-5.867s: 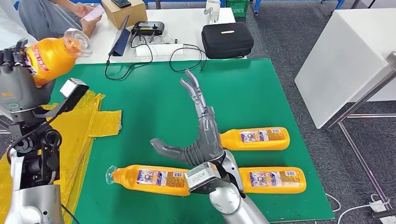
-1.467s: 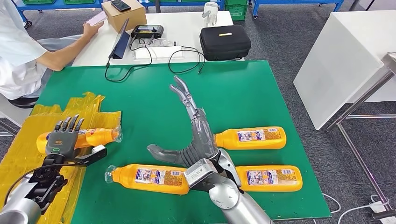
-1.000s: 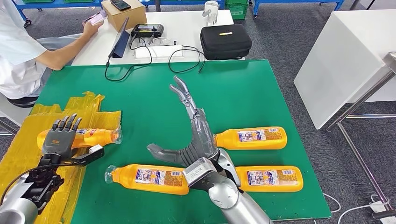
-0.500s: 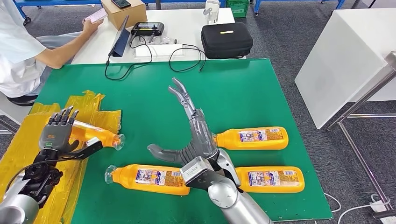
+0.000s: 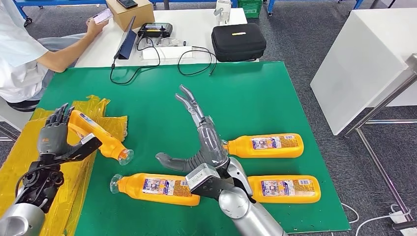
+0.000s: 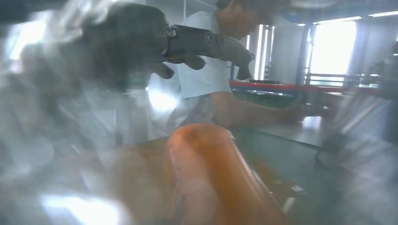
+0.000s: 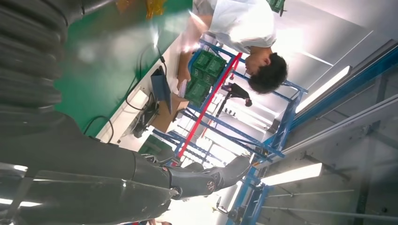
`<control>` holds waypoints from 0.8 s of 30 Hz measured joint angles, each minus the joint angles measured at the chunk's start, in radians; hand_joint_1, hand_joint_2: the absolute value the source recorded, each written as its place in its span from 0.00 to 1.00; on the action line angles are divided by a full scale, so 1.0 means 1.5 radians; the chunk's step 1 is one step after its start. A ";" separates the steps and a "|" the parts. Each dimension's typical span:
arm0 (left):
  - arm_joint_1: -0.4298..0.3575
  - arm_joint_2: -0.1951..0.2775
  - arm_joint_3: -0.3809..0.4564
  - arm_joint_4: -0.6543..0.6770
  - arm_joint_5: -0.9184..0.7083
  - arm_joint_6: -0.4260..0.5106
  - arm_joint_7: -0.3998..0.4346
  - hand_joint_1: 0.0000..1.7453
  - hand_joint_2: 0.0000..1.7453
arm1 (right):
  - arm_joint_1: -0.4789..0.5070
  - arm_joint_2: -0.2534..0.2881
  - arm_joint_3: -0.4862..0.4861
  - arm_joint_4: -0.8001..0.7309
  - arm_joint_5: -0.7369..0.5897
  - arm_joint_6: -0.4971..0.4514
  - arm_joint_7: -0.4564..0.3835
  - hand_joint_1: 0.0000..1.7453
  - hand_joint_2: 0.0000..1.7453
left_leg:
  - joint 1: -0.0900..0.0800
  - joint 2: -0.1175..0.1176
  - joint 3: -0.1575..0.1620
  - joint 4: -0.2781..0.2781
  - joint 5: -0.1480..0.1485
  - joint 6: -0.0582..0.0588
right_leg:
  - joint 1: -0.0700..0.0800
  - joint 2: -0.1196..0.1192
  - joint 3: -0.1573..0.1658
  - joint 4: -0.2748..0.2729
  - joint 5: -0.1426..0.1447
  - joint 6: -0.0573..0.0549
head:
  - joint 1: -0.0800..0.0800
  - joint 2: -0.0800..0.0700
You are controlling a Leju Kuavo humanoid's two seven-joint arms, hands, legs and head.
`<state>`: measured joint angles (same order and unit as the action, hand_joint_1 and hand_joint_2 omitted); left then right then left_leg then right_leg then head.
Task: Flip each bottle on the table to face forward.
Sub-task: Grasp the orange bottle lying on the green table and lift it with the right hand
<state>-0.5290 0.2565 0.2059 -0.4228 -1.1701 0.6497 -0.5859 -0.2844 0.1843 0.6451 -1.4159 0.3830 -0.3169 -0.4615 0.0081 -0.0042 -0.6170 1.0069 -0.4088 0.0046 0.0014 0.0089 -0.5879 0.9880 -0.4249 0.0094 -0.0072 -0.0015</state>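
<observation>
The bottle [image 5: 96, 133], now let go, has turned since a moment ago, from lying sideways to slanting, clear cap end now pointing toward the robot and the middle of the table. Nearest of all, flat on the green mat [image 5: 246, 93]: long bottle [image 5: 157, 187] with its cap to the left, and near right bottle [image 5: 285, 189] beyond the arm, both stretched left to right, labels showing. Just past those, right hand [image 5: 199, 140], wide open, fingers reaching away from the robot, thumb out to the left, holding nothing. Touching or almost touching it on the right, far right bottle [image 5: 265, 146], flat too, cap end tucked behind the hand. Over on the left, above the yellow plastic sheet [image 5: 29, 162], left hand [image 5: 51, 137] open beside the fat end of the released bottle, which lies on the sheet. Looks set down and let go. For the other three bottles, right hand much closer. Farthest back, person [image 5: 19, 54] at the white table.
</observation>
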 joint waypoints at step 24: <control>0.015 -0.017 0.014 -0.049 0.082 0.029 -0.033 0.00 1.00 | -0.034 -0.003 0.037 0.084 0.165 0.075 0.092 0.00 1.00 | 0.000 0.000 0.000 0.000 0.000 0.000 | 0.000 0.000 0.000 0.000 0.000 0.000 | 0.000 0.000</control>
<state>-0.5072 0.2308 0.2265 -0.4959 -1.0475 0.6928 -0.6348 -0.3355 0.1800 0.7005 -1.2900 0.6312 -0.2044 -0.3228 0.0081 -0.0043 -0.6177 1.0069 -0.4088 0.0046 0.0015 0.0090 -0.5881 0.9880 -0.4247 0.0095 -0.0073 -0.0015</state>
